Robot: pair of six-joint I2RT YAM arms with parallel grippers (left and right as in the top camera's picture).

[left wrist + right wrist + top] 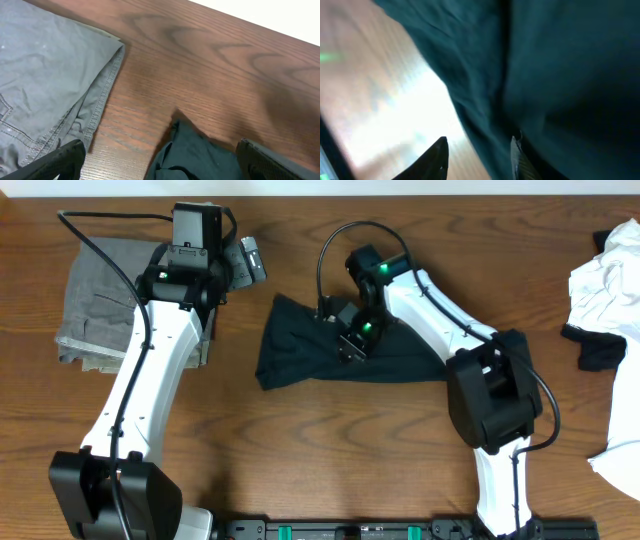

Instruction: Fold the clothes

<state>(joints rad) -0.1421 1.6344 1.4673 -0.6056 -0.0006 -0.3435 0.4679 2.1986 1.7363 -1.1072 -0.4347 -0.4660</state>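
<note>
Broadly, the brown wooden table (330,470) carried the crumpled black short-sleeved T-shirt (300,355) at its middle, long axis running left to right. The right gripper (352,340) sat at the shirt's near side, jaws partly spread astride a fabric edge, plainly the nearer. The left gripper (245,260), jaws wide and empty, hung between the shirt and the folded grey trousers (95,305).

Dark wood-grain surface (300,450), folded grey trousers (90,300) lying flat at its left end, crumpled black T-shirt (300,350) in the middle, rumpled white garment (605,280) at the right edge, small black piece (600,350) just beside it.
</note>
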